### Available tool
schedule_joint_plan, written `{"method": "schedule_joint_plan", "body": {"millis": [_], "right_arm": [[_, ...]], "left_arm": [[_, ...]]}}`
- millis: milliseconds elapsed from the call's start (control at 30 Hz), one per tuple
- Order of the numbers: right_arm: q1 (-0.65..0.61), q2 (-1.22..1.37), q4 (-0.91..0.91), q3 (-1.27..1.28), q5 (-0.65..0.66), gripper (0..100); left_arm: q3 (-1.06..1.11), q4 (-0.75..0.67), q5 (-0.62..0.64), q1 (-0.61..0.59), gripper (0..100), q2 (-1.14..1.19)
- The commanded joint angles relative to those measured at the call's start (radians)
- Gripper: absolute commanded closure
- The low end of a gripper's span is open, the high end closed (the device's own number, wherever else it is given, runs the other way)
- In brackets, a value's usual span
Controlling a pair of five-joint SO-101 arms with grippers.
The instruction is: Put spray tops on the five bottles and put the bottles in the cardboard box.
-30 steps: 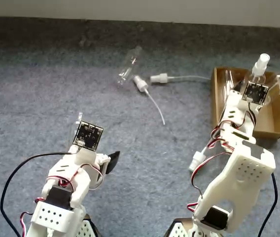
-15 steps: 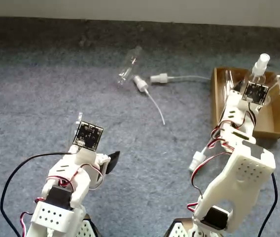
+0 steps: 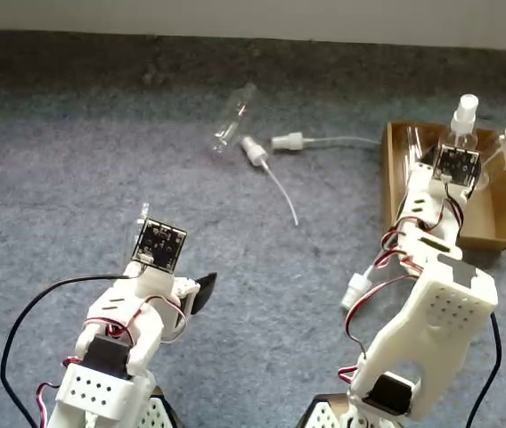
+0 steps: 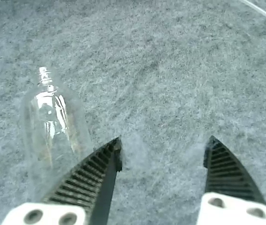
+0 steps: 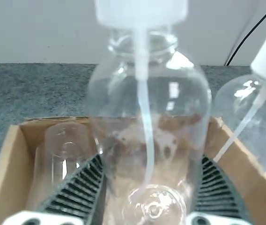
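Pinching a capped bottle [image 5: 147, 108] upright, long axis vertical, the right gripper [image 5: 149, 161] holds it inside the cardboard box [image 3: 388, 192] at the worktop's [image 3: 75, 160] right edge, just beside a second capped bottle [image 5: 247, 108] and a lying bottle [image 5: 65, 150]. The left gripper [image 4: 163, 150] rests with fingers spread, an uncapped bottle [image 4: 51, 126] just outside one finger; a loose bottle [image 3: 234, 118] and two spray tops [image 3: 255, 150] lie toward the far edge, nearer the left arm

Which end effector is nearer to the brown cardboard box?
Right. The right end effector is over the brown cardboard box, shut on a clear spray-topped plastic bottle; the left end effector hangs open above grey carpet, far from the box.
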Motion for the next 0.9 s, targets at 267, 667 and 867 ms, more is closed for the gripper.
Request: {"method": "schedule_joint_plan", "body": {"millis": [267, 667, 867], "right_arm": [[-0.027, 0.036, 0.064, 0.097, 0.028, 80.7], [-0.016, 0.030, 0.064, 0.099, 0.026, 80.7], [-0.016, 0.028, 0.064, 0.099, 0.031, 80.7]], "left_arm": [[-0.004, -0.025, -0.008, 0.001, 75, -0.008], [-0.004, -0.025, -0.008, 0.001, 75, -0.008], [-0.001, -0.043, -0.008, 0.001, 75, -0.008]]}}
